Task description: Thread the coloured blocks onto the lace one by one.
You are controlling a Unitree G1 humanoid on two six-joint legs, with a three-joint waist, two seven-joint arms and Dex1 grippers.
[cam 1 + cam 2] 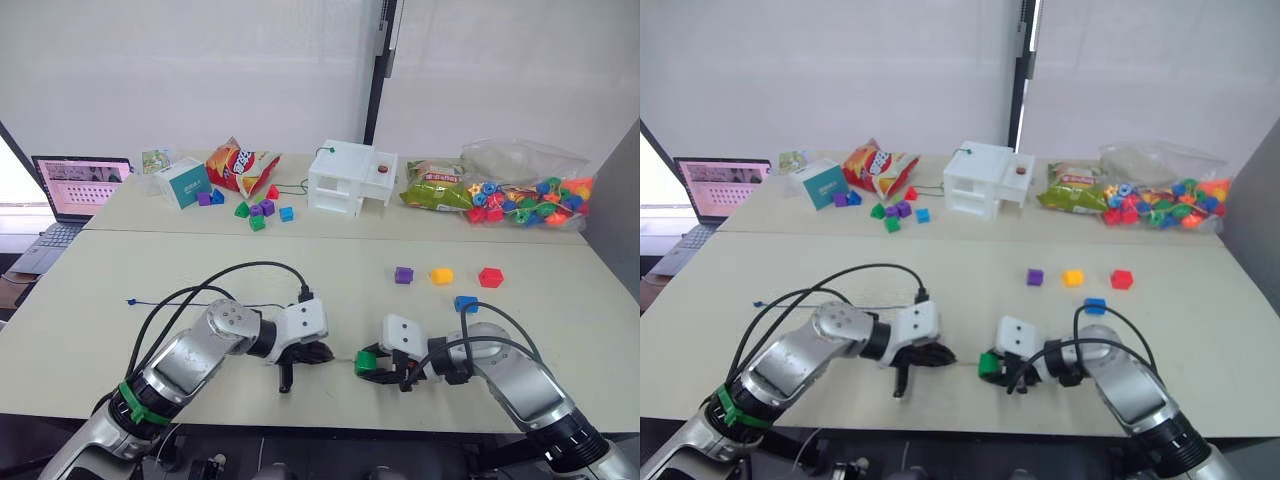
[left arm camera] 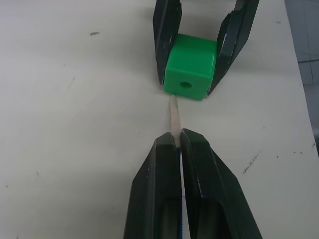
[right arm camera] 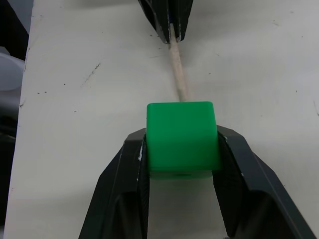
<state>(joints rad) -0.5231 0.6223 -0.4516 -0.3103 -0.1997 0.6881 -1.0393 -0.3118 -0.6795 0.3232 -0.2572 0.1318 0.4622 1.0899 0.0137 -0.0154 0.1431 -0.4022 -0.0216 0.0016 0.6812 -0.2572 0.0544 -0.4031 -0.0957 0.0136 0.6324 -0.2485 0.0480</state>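
Pinching the lace (image 2: 174, 117) by its pale tip, the left gripper (image 2: 178, 142) aims just beside the hole of the green block (image 2: 191, 73) clamped in the right gripper (image 3: 182, 149) (slightly off-centre); pushing now could buckle it.

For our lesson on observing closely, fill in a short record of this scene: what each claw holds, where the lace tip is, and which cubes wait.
left claw: shut on the lace's pale tip
right claw: shut on the green cube
tip: just at the cube's face, beside its hole, not yet through
waiting cubes: purple, yellow, red, blue
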